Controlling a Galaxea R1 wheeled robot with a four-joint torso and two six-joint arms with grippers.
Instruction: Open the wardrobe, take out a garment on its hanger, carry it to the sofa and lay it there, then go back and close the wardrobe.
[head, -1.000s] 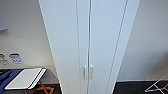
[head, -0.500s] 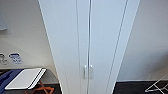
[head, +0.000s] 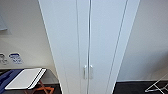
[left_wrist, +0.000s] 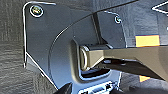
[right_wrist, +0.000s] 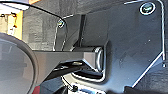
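While the wardrobe (head: 87, 45) stands dead ahead with both doors shut and its handles (head: 88, 72) side by side at the centre seam, probably lined up for opening, I cannot tell whether either gripper is released or clenched.

The wardrobe (head: 100, 37) has smooth, matt white panels with small glossy handles (head: 88, 72); the floor (head: 132, 88) beneath looks dark and rough.
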